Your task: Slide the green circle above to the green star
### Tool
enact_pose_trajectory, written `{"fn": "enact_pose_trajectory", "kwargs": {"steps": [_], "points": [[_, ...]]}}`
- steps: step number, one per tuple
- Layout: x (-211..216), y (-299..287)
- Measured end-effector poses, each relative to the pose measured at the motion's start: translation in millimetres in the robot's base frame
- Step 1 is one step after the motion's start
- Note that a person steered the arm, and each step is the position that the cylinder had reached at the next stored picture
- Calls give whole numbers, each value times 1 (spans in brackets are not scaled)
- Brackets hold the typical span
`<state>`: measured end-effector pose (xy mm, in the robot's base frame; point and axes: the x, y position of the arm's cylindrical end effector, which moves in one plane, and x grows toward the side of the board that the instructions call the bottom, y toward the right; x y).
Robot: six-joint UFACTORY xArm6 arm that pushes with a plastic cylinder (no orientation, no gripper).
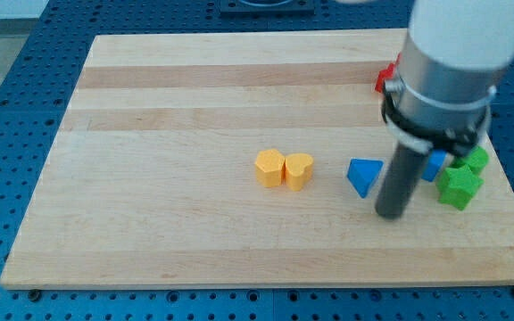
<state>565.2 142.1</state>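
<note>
The green circle (477, 160) looks like a small, rigid block, probably light enough to skate readily over the smooth wood of the counter (177, 134), so I judge that a slow, centred push would suit it better than a glancing one, which could spin it off to one side. There is nothing to take hold of with: the end effector is a plain dark rod with no jaws to open or close, so contact would have to be made on the block's side wall, on the face opposite the way it should travel. Much of the green circle shows, at the view's right, peeking out from beside the arm's housing, and its round outline can be confirmed (the colour is clear, and so is the shape). It sits touching or just beside the green star (459, 186), up and to the view's right of it. My tip (390, 214) rests on the counter between the blue triangle (364, 176) and the green star, to the view's left of both green pieces. A second blue block (435, 165) is mostly hidden behind the rod, and a red block (385, 78) sits near the counter's top edge.
</note>
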Motion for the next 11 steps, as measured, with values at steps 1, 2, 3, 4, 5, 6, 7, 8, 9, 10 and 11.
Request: {"fn": "enact_pose_trajectory", "kwargs": {"steps": [1,2,3,4,5,6,7,8,9,10,11], "points": [[53,13],[53,42],[42,76],[20,76],[14,79],[-38,77],[-37,78],[-37,112],[-37,141],[-62,140],[-73,140]]}}
